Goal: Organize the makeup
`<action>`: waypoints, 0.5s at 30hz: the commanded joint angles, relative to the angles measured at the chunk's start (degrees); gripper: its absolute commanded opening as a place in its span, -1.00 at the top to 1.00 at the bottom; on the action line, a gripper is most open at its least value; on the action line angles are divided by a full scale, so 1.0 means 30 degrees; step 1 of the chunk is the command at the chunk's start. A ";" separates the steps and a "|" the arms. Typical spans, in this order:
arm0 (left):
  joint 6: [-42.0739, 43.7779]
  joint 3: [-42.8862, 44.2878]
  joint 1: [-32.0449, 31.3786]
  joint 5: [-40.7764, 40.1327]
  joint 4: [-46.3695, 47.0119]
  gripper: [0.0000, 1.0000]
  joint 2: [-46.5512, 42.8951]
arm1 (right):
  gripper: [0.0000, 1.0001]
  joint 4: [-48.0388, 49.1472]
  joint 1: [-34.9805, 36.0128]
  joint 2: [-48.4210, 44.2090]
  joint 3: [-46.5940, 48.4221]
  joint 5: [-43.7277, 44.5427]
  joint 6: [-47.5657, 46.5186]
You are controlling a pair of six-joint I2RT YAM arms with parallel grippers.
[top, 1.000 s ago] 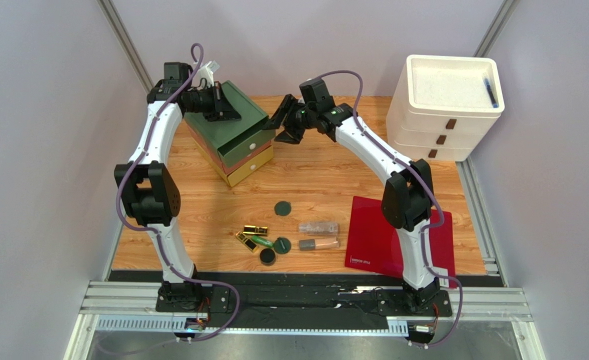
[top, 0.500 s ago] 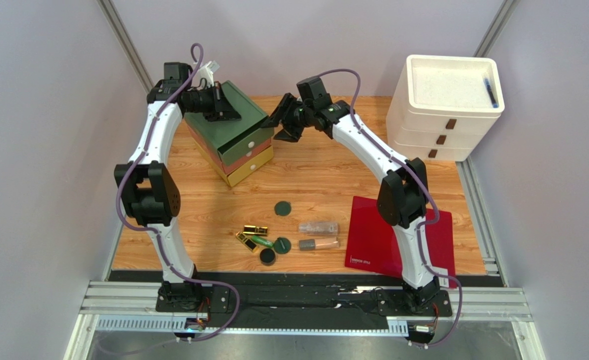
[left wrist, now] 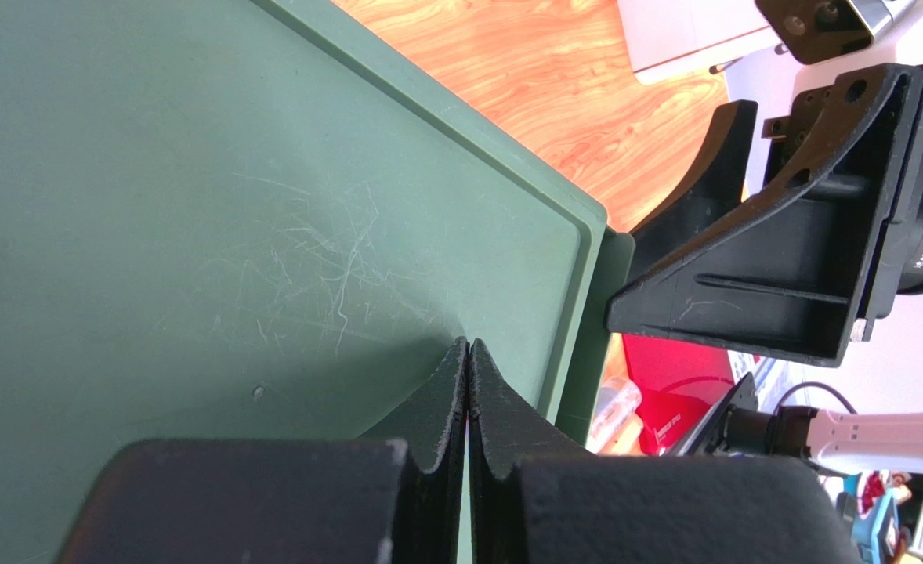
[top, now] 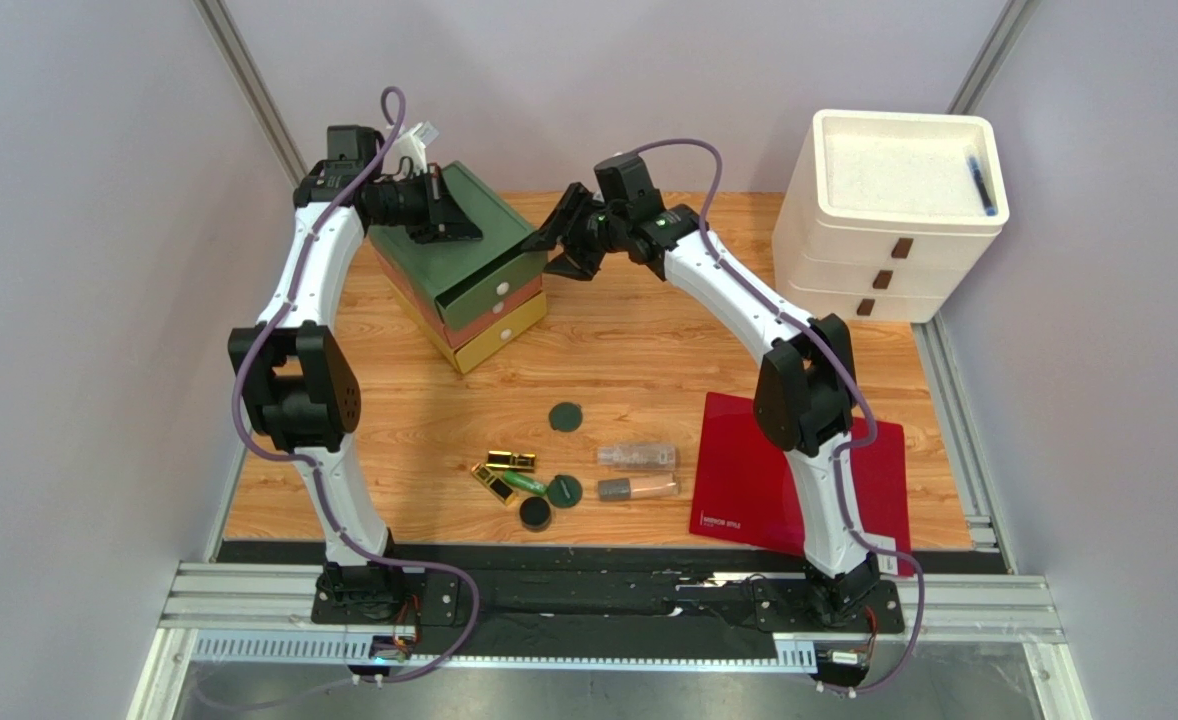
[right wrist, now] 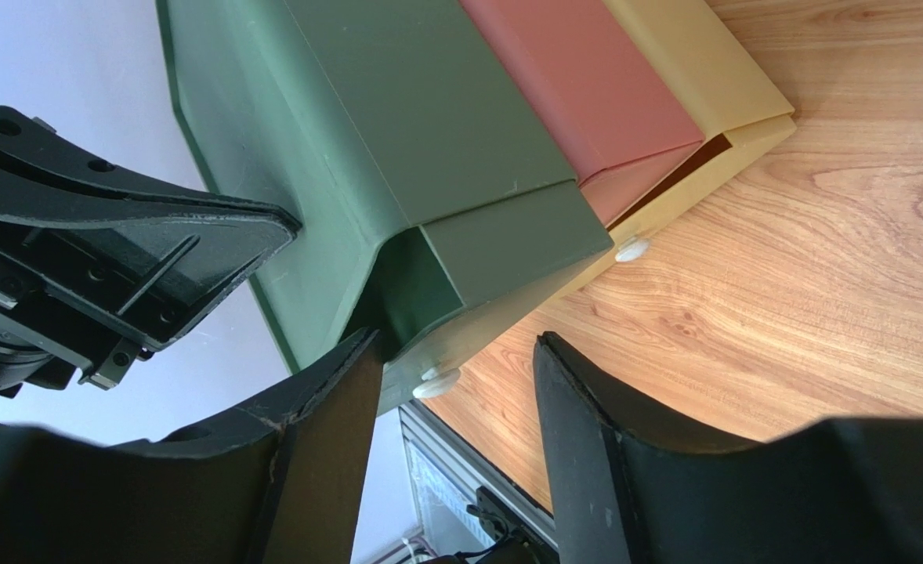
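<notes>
We count three dark green compacts [top: 564, 416] on the table [top: 640, 338], two gold tubes [top: 513, 459] that we can make out, one green tube [top: 522, 485] and two clear gloss tubes [top: 637, 455]. All of this lies in a loose cluster at the near middle of the table, just left of the one red sheet [top: 730, 480] and well apart from both grippers. One compact sits alone, farther back than the rest. The gloss tubes lie side by side nearest the sheet.

At the far left stands one drawer stack [top: 475, 285] of three tiers: green on top, then red, then yellow. At the far right is one white unit [top: 888, 225], also with three drawers.

The top view shows both arms reaching to the stack, but not how their jaws stand. The left wrist view shows the left gripper [left wrist: 467, 353] with its fingers pressed together, holding nothing, tips against the stack's green top. The right wrist view shows the right gripper [right wrist: 455, 343] part open and empty. Its fingers sit either side of the front wall of the green drawer [right wrist: 513, 235], which juts out from the stack; we cannot tell whether they touch it. White knobs show lower down. The left wrist view catches a corner of the red sheet; the makeup cluster itself we see clearly only from above.
</notes>
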 commanded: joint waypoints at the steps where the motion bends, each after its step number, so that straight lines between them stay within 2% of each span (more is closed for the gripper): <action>1: 0.1003 -0.0968 0.0124 -0.2462 -0.1963 1.00 0.1572 | -0.11 0.1109 -0.0128 0.0003 0.0351 -0.0060 0.0280; 8: 0.1003 -0.0851 0.0124 -0.2403 -0.1992 1.00 0.1690 | -0.05 -0.0209 -0.0099 0.1116 0.1463 0.0028 0.0192; 12: 0.1003 -0.0792 0.0124 -0.2462 -0.2022 1.00 0.1719 | -0.01 -0.3105 -0.0099 0.2023 0.3539 0.0262 -0.0744; 15: 0.0915 -0.0647 0.0124 -0.2491 -0.2051 1.00 0.1748 | 0.01 -0.4485 -0.0099 0.2172 0.3547 0.0116 -0.1214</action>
